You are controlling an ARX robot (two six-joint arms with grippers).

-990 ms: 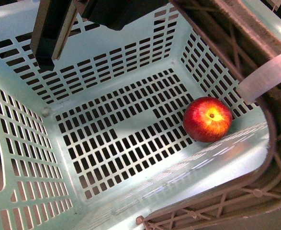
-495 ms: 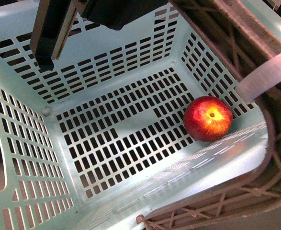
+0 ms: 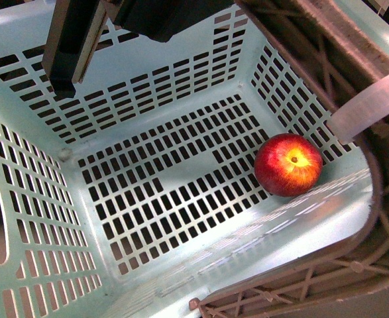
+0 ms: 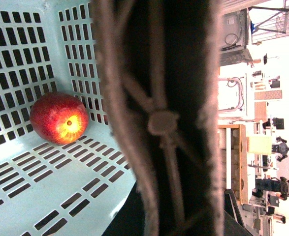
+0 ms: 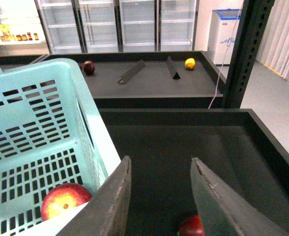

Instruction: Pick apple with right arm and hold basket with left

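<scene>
The apple [image 3: 288,164], bright red with a yellow patch, lies on the slotted floor of the mint basket [image 3: 181,173], in the corner by the brown latticed handle [image 3: 353,59]. The left wrist view shows the apple [image 4: 59,118] beside that handle [image 4: 164,118], which runs down the middle of the picture. My left gripper [image 4: 174,216] is shut on the basket at the handle, its fingers mostly hidden behind it. My right gripper [image 5: 160,160] is open and holds nothing, outside the basket [image 5: 31,113], over a dark tray [image 5: 233,147]. The apple [image 5: 64,199] shows just inside the rim.
A dark arm part [image 3: 68,46] hangs over the basket's far wall. Another red fruit [image 5: 191,226] lies on the dark tray, partly hidden between my right fingers. A back shelf holds a dark red fruit [image 5: 88,67] and a yellow fruit [image 5: 190,63]. A black post [image 5: 247,49] stands nearby.
</scene>
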